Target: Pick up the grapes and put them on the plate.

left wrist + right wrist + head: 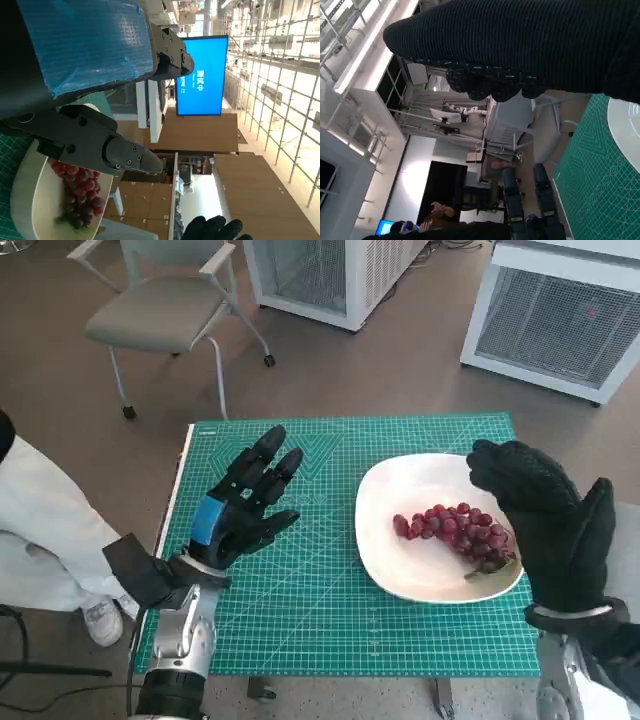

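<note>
A bunch of red grapes [460, 532] lies on the white plate [400, 495] at the right of the green mat; the left wrist view shows the grapes [80, 192] on the plate [30, 200] too. My right hand [545, 515] in its black glove hovers above the plate's right edge, fingers curled forward, holding nothing. My left hand [245, 502] floats over the left half of the mat with its fingers spread apart and empty. The gloved fingertips [212, 229] of my right hand show in the left wrist view.
The green cutting mat [300, 590] covers the small table. A grey chair [165, 310] stands beyond the table at the back left, and white mesh cabinets [560, 310] at the back right. A person in white [40, 530] stands to the left.
</note>
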`<state>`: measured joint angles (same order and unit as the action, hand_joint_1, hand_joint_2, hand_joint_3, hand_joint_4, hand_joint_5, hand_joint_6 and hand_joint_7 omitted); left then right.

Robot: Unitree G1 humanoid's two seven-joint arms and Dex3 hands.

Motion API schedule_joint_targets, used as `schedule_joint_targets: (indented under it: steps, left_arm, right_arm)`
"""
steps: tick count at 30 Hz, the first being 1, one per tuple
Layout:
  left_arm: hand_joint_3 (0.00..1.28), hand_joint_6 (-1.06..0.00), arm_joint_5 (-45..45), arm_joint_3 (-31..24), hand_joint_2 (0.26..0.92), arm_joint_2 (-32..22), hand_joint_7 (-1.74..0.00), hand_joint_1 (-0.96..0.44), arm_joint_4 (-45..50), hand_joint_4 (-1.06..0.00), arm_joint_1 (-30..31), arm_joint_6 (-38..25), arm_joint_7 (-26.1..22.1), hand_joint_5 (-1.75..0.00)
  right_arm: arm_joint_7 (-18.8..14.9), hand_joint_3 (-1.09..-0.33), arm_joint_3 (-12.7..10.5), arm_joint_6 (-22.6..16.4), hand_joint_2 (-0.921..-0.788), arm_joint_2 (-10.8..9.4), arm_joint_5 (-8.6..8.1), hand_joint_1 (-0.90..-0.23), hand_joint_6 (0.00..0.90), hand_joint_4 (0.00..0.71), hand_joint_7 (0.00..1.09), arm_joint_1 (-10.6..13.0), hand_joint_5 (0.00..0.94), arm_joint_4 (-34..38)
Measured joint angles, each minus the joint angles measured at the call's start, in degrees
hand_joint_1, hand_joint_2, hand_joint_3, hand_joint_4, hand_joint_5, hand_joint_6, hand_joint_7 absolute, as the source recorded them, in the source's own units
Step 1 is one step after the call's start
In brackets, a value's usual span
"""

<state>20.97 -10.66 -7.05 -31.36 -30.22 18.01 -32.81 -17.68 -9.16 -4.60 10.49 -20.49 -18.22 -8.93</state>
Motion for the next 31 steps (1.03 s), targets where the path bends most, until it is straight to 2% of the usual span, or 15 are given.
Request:
schedule_joint_targets:
  steps: [11,31]
  left_arm:
    - [0.02,-0.40,-0.01,-0.03,0.921,0.00,-0.02,-0.35,1.14,-0.34,0.36,-0.11,-0.56,-0.01]
    - [0.03,-0.41,-0.40,0.22,0.921,0.00,-0.01,-0.36,6.27,-0.36,4.24,-0.09,0.32,-0.01]
  right_arm:
    - [-0.02,-0.587,0.00,-0.01,-0.921,0.12,0.02,-0.323,0.258,0.469,0.98,-0.18,0.809,0.38]
    - [-0.03,-0.585,1.13,-0.10,-0.921,-0.54,0.28,-0.322,0.275,0.475,0.97,-2.07,0.804,3.20]
